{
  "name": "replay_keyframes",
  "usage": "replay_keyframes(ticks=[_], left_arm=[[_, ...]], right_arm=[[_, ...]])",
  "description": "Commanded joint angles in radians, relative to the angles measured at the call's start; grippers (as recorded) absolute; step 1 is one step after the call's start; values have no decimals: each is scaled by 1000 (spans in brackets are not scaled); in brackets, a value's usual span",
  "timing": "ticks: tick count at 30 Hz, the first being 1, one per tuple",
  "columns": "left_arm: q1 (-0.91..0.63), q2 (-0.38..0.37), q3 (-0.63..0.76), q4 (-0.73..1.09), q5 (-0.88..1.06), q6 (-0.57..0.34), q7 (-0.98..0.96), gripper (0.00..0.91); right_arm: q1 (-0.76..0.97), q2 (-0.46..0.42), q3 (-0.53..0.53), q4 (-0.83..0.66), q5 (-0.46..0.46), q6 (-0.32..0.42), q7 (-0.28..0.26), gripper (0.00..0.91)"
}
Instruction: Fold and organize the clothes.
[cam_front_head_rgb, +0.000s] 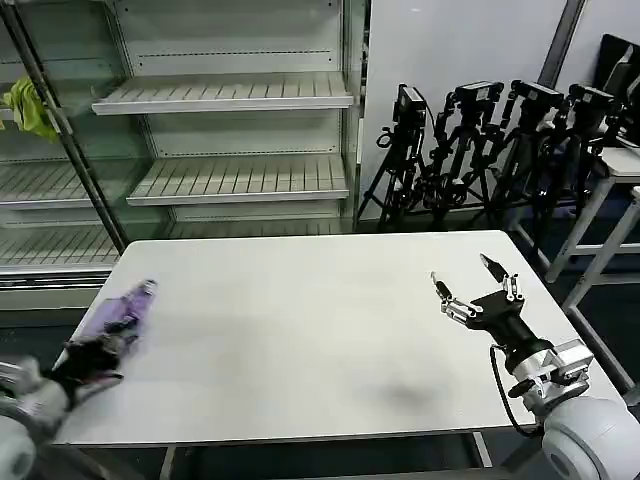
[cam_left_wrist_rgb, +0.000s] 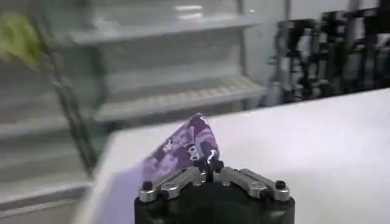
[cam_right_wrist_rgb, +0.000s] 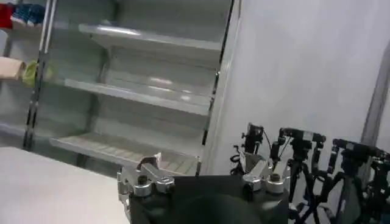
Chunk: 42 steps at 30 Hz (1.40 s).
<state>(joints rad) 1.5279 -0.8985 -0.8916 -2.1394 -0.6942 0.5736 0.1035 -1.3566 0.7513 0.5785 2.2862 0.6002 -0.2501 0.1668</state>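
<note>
So right now I've got the left gripper clamped down on the purple T-shirt, which is held bunched up in the air over the left edge of the white table, pretty close to the corner nearest the robot. In the left wrist view the fingers meet in the middle with a peak of the printed fabric sticking up out of them, so the pinch looks solid. The right gripper hangs over the right side of the table with its fingers spread wide, holding nothing. My take: the shirt needs lowering, dragging toward the middle and spreading flat before any folding, and I'd pull slow and low so the bunch doesn't slip off the edge. Getting the right arm onto a second corner would help loads. Annoying part is the shirt's blurry and crumpled, so I can't tell sleeves from hem or which bit I've actually grabbed, and the left arm is cut off at the frame edge.
</note>
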Motion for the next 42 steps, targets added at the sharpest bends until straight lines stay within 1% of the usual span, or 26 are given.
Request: replay_keyframes(ticks=[1,10,19,20,21,22,28,34,37,39,40,41,42], left_arm=[[-86,-175,352,-39,50,1,-12,71],[-153,-222,399,-5,40,2,-21,71],[-195,-265,445,-4,-2,-5,-39,71],[-197,-272,454,-8,-8,-12,-37,171],[-198,-273,459,-10,-9,-13,-37,403],[-198,-279,465,-18,-9,-14,-35,907],[-210,-289,478,-52,-26,-32,-32,907],[-227,-273,439,-103,-72,-44,-29,907],[-226,-251,389,-119,-69,-50,-29,907],[-217,-227,338,-121,-42,-68,-28,907],[-211,-218,326,-122,-36,-70,-27,907],[-200,-207,303,-124,-20,-74,-25,907],[-182,-195,265,-126,-1,-82,-21,907]], right_arm=[[-45,8,15,4,-14,-3,0,907],[-61,21,9,8,-32,-11,3,907],[-85,25,-21,2,-74,-7,1,907],[-85,27,-27,1,-78,-8,1,907],[-85,28,-28,1,-80,-7,1,907],[-85,28,-31,0,-81,-7,1,907],[-81,29,-40,-7,-85,-8,1,907],[-60,29,-69,-15,-84,-8,10,907],[-29,28,-118,-23,-64,-6,32,907],[9,29,-162,-40,-16,-6,42,907],[15,30,-171,-43,-11,-6,43,907],[45,32,-204,-55,9,-7,43,907],[80,35,-267,-67,31,-13,46,907]])
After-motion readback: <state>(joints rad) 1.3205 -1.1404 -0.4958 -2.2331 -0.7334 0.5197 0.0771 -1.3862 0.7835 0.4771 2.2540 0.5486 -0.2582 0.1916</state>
